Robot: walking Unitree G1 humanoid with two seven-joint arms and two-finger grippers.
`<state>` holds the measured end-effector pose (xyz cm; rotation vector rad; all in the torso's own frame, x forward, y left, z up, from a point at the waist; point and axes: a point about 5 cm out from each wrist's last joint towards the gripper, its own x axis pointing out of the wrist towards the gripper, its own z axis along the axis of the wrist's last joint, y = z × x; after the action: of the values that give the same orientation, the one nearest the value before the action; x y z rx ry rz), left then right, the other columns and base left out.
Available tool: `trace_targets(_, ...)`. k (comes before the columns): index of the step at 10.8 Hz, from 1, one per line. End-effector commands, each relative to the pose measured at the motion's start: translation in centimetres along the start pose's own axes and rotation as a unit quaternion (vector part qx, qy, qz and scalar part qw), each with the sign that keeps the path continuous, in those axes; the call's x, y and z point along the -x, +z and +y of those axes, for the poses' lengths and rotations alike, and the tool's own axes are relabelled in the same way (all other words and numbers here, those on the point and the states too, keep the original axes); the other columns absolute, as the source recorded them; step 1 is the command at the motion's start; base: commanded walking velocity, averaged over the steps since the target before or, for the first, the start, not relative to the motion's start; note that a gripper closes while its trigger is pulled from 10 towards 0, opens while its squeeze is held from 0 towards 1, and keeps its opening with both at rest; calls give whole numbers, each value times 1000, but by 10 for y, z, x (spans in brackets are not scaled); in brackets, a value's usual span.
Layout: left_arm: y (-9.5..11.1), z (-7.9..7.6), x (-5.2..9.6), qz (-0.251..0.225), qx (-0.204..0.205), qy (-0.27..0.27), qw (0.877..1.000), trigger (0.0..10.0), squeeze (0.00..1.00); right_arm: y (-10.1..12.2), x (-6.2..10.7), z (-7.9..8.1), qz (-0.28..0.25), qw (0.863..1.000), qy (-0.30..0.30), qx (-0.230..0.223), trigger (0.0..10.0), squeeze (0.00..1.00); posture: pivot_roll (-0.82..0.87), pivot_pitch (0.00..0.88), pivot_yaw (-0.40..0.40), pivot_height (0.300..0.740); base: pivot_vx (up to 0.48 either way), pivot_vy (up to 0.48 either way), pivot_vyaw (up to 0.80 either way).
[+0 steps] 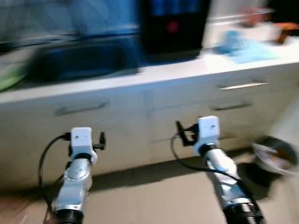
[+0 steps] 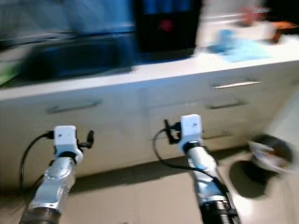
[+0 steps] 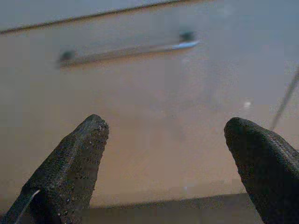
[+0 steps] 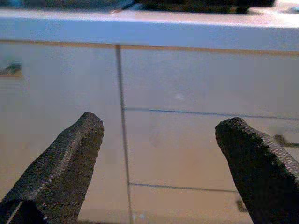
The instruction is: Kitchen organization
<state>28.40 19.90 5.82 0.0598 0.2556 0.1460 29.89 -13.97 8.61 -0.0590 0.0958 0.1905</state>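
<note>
Smooth matt cream cabinet fronts (image 4: 196, 93), shiny metal handle (image 3: 126, 49), rough-textured black rubbery tool fingertips (image 3: 74, 163).

Head views smeared by motion blur: dark sink basin (image 1: 84, 60) on the white surface (image 1: 187, 70) has no clear edges, light-blue cloth-like heap (image 1: 243, 49) and orange bits (image 1: 285, 30) at far right unreadable. Round dark bin (image 1: 275, 156) on floor blurred, cut by right edge, contents unclear. Both arms cropped at bottom edge
</note>
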Motion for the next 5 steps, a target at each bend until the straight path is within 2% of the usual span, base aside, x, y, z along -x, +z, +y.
trace_targets(1, -2, 1, 0, 5, 2, -3, 1000, 10000, 0, -1, 0, -1, 1, 1000, -9, -24, 10000, 0, 43, 21, 70, 740, 0, 0, 0)
trace_targets(2, -2, 0, 0, 3, 3, -10, 1000, 10000, 0, -2, 0, -2, 4, 999, -15, -43, 10000, 0, 43, 22, 71, 740, 0, 0, 0)
trace_targets(3, -5, 0, 1, 9, 21, -15, 1000, 10000, 0, -7, 1, -7, 20, 997, -27, -71, 10000, 0, 46, 24, 72, 740, 0, 0, 0)
trace_targets(4, -7, 0, 1, 14, 32, -17, 999, 10000, 0, -8, 1, -7, 24, 997, -27, -68, 10000, 0, 47, 23, 74, 740, 0, 0, 0)
trace_targets(5, -2, 1, 2, -5, 40, -23, 999, 10000, 0, -6, 2, -7, 19, 997, -28, -66, 10000, 0, 47, 24, 72, 740, 0, 0, 0)
